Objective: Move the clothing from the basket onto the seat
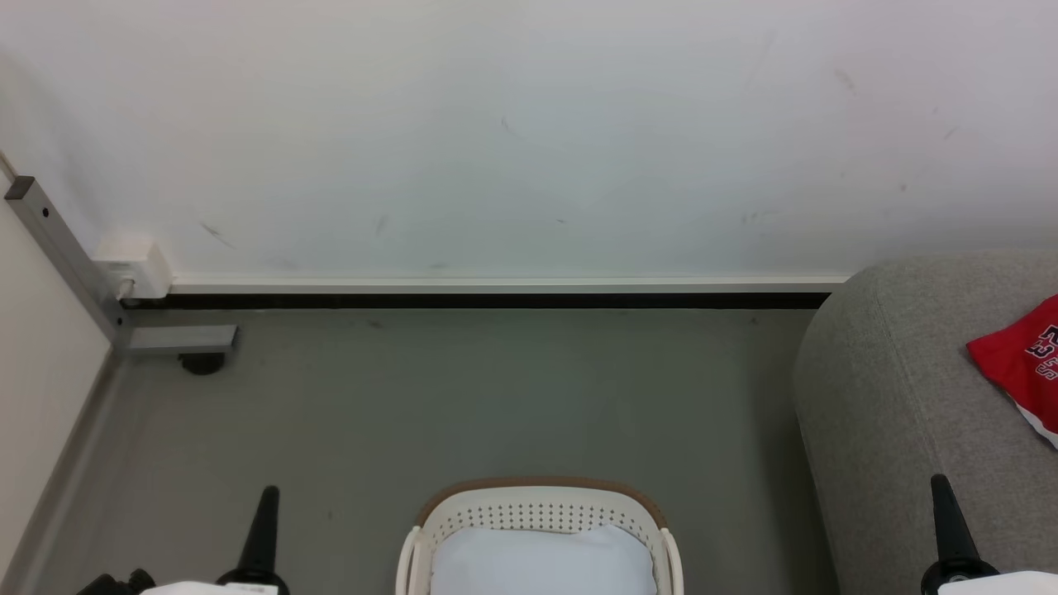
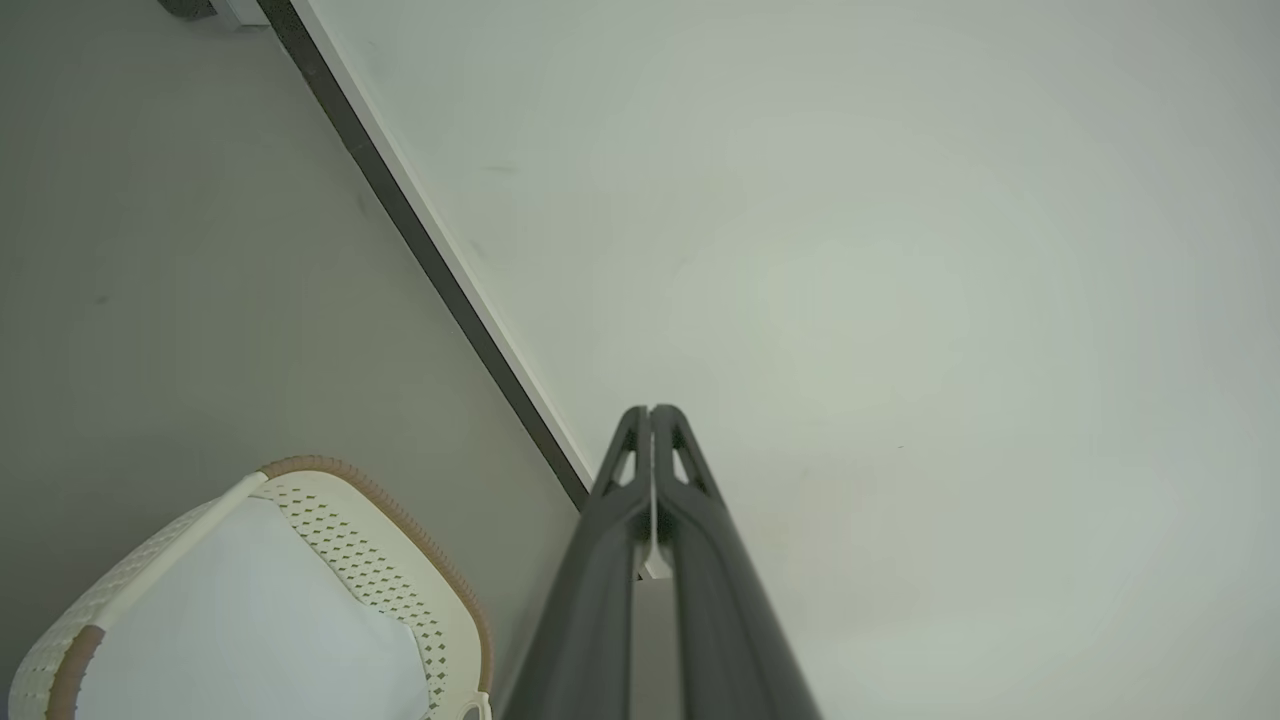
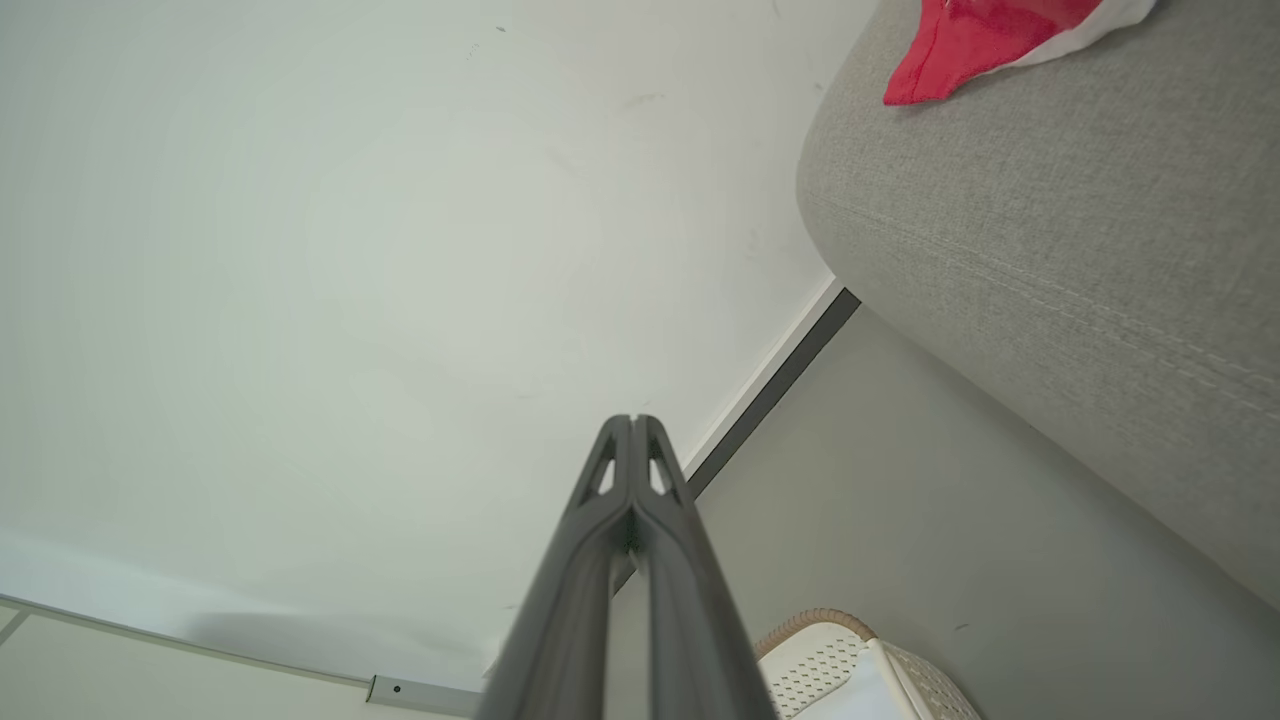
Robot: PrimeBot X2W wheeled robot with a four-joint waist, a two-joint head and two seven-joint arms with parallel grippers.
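Observation:
A bright red garment (image 1: 1025, 364) with white lettering and trim lies on the grey woven sofa (image 1: 893, 413) at the right; the right wrist view catches its red corner (image 3: 960, 45) on the sofa's top (image 3: 1050, 220). The cream-white basket (image 1: 537, 508) with perforated walls and a brown rim stands on the floor at bottom centre, holding a pale white cloth (image 1: 541, 562). No red clothing shows inside it. My left gripper (image 1: 266, 496) is shut and holds nothing, left of the basket (image 2: 390, 560). My right gripper (image 1: 941, 483) is shut too, in front of the sofa.
A white wall with a dark baseboard (image 1: 496, 299) runs across the back. A grey metal frame leg (image 1: 178, 339) and a white box (image 1: 136, 264) sit at the back left corner. Grey floor (image 1: 463, 397) lies open between basket and wall.

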